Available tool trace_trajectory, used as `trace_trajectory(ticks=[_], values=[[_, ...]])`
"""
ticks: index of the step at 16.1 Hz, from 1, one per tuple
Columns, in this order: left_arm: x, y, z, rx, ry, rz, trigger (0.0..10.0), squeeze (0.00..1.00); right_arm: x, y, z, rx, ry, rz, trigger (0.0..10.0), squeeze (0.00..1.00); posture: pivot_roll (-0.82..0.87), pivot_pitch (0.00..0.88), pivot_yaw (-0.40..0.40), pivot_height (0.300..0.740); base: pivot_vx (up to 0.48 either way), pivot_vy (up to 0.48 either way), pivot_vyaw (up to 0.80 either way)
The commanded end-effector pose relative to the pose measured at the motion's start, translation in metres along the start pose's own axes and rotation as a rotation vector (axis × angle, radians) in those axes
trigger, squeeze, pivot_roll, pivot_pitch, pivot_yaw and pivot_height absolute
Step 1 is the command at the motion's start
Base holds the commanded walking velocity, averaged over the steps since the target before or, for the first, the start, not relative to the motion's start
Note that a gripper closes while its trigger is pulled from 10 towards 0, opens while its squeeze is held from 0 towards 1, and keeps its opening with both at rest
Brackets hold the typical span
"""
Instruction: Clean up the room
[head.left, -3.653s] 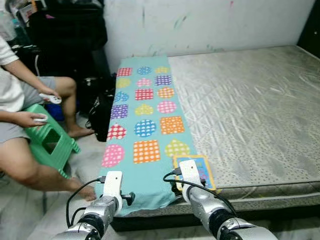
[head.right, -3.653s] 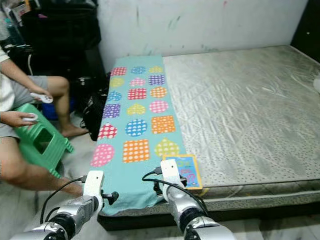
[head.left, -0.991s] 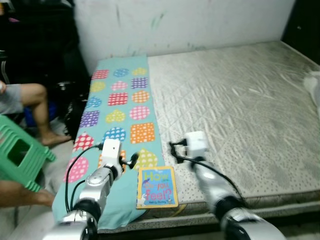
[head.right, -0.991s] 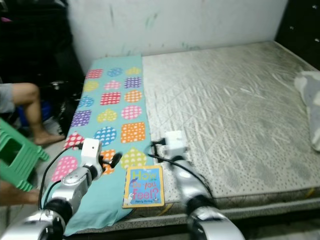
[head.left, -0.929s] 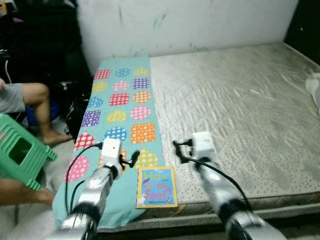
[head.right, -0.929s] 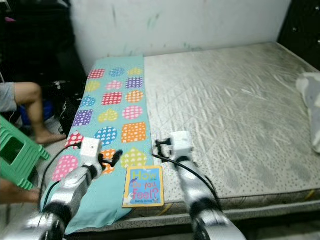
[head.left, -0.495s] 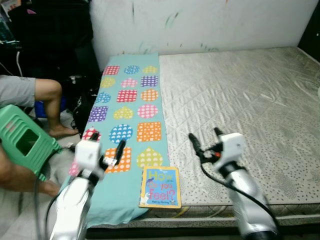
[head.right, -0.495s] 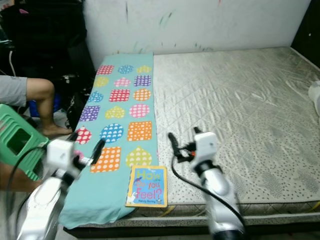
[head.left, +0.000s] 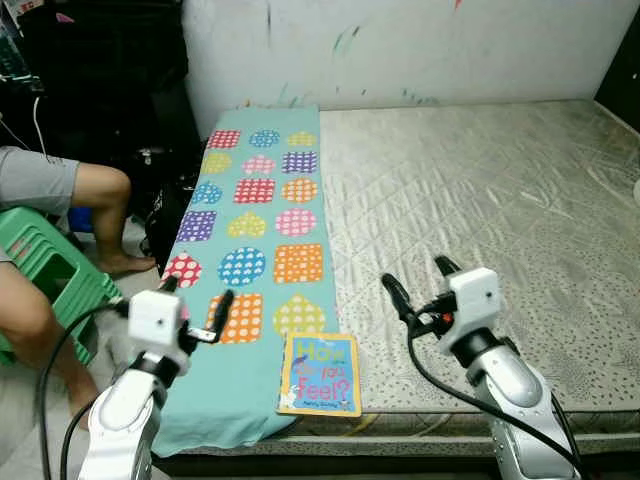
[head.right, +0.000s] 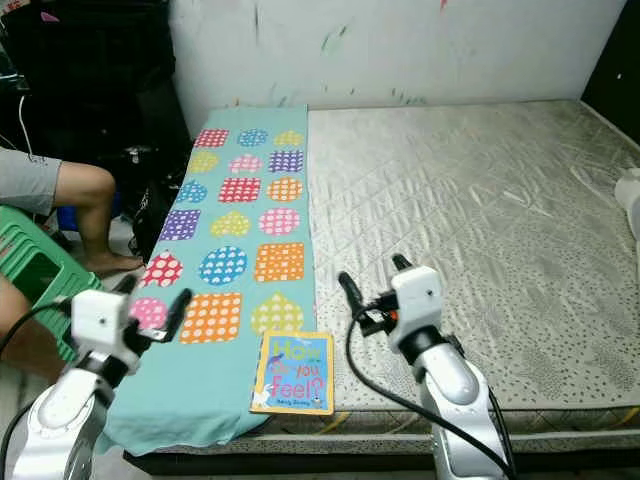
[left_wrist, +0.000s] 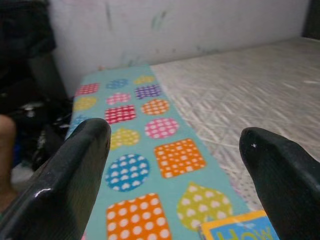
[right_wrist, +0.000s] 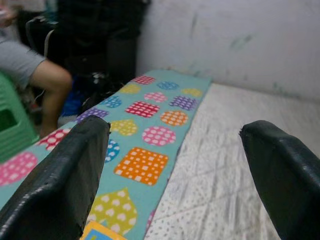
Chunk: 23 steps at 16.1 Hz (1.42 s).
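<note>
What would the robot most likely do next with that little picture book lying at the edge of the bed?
Probably lower the left end effector toward the book. Its fingers are spread and empty, raised over the cloth just beside the book, which lies flat at the near edge, partly on the patterned cloth. The right end effector is also open.

I have both silver arms held up in front of me, bent at the elbows. My left gripper (head.left: 196, 302) is out on my left side, and its two black fingers (left_wrist: 75, 175) are spread wide apart with nothing between them. My right gripper (head.left: 418, 287) is out on my right side, and its black fingers (right_wrist: 65, 185) are spread wide too, also holding nothing. Both wrists point forward and a bit up. Black cables loop down from each wrist along the arms.
</note>
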<state>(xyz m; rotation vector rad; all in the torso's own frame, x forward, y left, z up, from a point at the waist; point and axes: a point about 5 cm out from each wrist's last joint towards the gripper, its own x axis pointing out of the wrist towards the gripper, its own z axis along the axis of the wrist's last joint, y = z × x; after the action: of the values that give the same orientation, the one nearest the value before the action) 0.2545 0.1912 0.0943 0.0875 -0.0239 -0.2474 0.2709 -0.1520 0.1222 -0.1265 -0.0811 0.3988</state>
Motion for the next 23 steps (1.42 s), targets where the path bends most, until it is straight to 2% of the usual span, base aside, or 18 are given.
trace_trajectory(ticks=[1, 2, 4, 6, 7, 8, 9, 10, 11, 13, 14, 16, 18, 23], values=[[0.002, -0.001, 0.004, 0.018, 0.014, -0.037, 10.0, 0.00, 0.003, 0.003, 0.012, -0.055, -0.026, 0.049, 10.0, 0.00, -0.06, 0.000, 0.013, 0.740, 0.000, 0.000, 0.00], [0.003, -0.004, 0.006, 0.051, 0.018, -0.045, 10.0, 0.00, 0.005, 0.004, 0.013, -0.051, -0.004, 0.060, 10.0, 0.00, -0.06, 0.000, 0.009, 0.740, 0.000, 0.000, 0.00], [-0.008, -0.013, 0.006, 0.112, 0.015, -0.096, 10.0, 0.00, 0.002, 0.013, 0.009, -0.089, 0.031, 0.110, 10.0, 0.00, -0.05, 0.000, 0.014, 0.740, 0.000, 0.000, 0.00], [-0.015, -0.020, 0.004, 0.021, 0.029, -0.055, 10.0, 0.00, 0.006, 0.020, 0.012, -0.058, 0.004, 0.087, 10.0, 0.00, -0.04, 0.000, 0.014, 0.740, 0.000, 0.000, 0.00], [-0.021, -0.028, 0.002, 0.040, 0.012, -0.048, 10.0, 0.00, 0.007, 0.026, 0.012, -0.030, -0.002, 0.056, 10.0, 0.00, -0.04, 0.000, 0.020, 0.740, 0.000, 0.000, 0.00], [-0.023, -0.028, 0.003, 0.082, -0.002, -0.042, 10.0, 0.00, 0.006, 0.027, 0.012, -0.035, -0.009, 0.049, 10.0, 0.00, -0.04, 0.000, 0.020, 0.740, 0.000, 0.000, 0.00], [-0.023, -0.020, -0.003, -0.010, 0.029, 0.075, 10.0, 0.00, 0.007, 0.024, 0.009, -0.018, 0.000, -0.037, 10.0, 0.00, -0.05, 0.000, 0.011, 0.740, 0.000, 0.000, 0.00], [-0.023, -0.015, -0.006, -0.059, 0.040, 0.141, 10.0, 0.00, 0.008, 0.021, 0.008, 0.023, 0.008, -0.107, 10.0, 0.00, -0.06, 0.000, 0.010, 0.740, 0.000, -0.315, 0.00], [-0.021, -0.014, -0.010, -0.089, 0.051, 0.153, 10.0, 0.00, 0.010, 0.017, 0.006, 0.042, 0.020, -0.167, 10.0, 0.00, -0.07, 0.000, 0.011, 0.740, 0.000, -0.315, 0.00], [-0.019, -0.017, -0.009, -0.112, 0.063, 0.138, 10.0, 0.00, 0.014, 0.018, 0.009, 0.001, 0.011, -0.142, 10.0, 0.00, -0.08, 0.000, 0.018, 0.740, 0.000, -0.315, 0.00], [-0.018, -0.019, -0.008, -0.096, 0.061, 0.116, 10.0, 0.00, 0.016, 0.019, 0.011, -0.023, 0.001, -0.124, 10.0, 0.00, -0.08, 0.000, 0.019, 0.740, 0.000, -0.311, 0.00], [-0.013, -0.016, -0.005, -0.099, 0.054, 0.125, 10.0, 0.00, 0.018, 0.007, 0.012, -0.054, 0.007, -0.164, 10.0, 0.00, -0.08, 0.000, 0.020, 0.740, 0.000, -0.311, 0.00], [-0.014, -0.013, -0.004, -0.104, 0.055, 0.141, 10.0, 0.00, 0.015, 0.002, 0.010, -0.048, 0.017, -0.182, 10.0, 0.00, -0.08, 0.006, 0.023, 0.740, 0.000, -0.313, 0.00], [-0.014, -0.015, -0.005, -0.092, 0.064, 0.129, 10.0, 0.00, 0.012, 0.007, 0.006, -0.042, 0.030, -0.161, 10.0, 0.00, -0.07, 0.012, 0.022, 0.740, 0.000, -0.299, 0.00]])
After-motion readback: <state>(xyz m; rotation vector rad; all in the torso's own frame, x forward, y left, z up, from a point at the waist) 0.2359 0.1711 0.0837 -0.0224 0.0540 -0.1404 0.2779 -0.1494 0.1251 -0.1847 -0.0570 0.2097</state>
